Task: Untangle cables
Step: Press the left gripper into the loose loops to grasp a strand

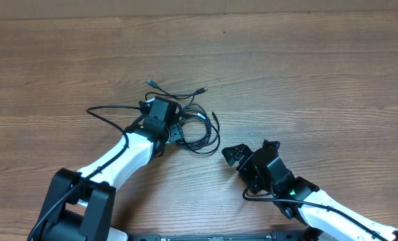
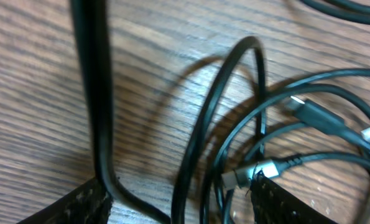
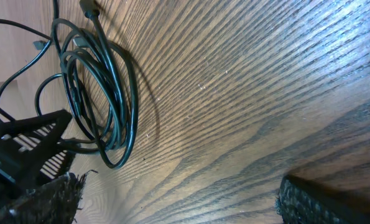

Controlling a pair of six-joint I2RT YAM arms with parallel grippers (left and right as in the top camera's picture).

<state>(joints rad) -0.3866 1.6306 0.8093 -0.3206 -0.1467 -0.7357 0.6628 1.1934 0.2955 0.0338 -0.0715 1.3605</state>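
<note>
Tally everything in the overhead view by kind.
Grippers: 2, the left gripper and the right gripper
Cable tangle: 1, cords too overlapped to count singly
Table: 1
Total: 4

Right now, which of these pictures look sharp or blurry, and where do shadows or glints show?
Overhead: sharp, evenly lit, the cables throwing only faint shadows on the table. Left wrist: close and soft, a shadow beside the nearest loop, glints on the metal plug. Right wrist: wood grain stretched by the steep angle, bottom corners out of focus.
</note>
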